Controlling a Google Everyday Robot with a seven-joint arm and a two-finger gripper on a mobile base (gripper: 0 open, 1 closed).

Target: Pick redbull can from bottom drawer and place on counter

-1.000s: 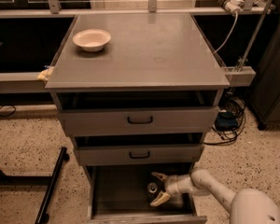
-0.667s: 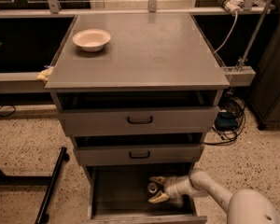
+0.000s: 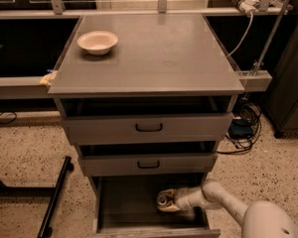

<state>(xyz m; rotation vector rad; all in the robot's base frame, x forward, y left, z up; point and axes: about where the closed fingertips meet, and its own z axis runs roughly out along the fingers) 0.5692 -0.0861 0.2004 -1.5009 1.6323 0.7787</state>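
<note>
The redbull can (image 3: 163, 199) stands in the open bottom drawer (image 3: 124, 207), and I see its shiny round top. My gripper (image 3: 167, 202) reaches into the drawer from the right. Its pale fingers (image 3: 172, 194) sit on either side of the can and close against it. The white arm (image 3: 213, 197) runs out to the lower right. The counter (image 3: 159, 53) is the flat grey-brown top of the cabinet, well above the gripper.
A white bowl (image 3: 97, 41) sits at the counter's back left. The two upper drawers with black handles (image 3: 149, 128) stand slightly open and overhang the bottom drawer. A black stand leg (image 3: 54, 197) lies on the floor at left, and cables (image 3: 243, 128) lie at right.
The gripper has shifted slightly left and lower in the bottom drawer, with the can staying between its fingers. Nothing else has moved.
</note>
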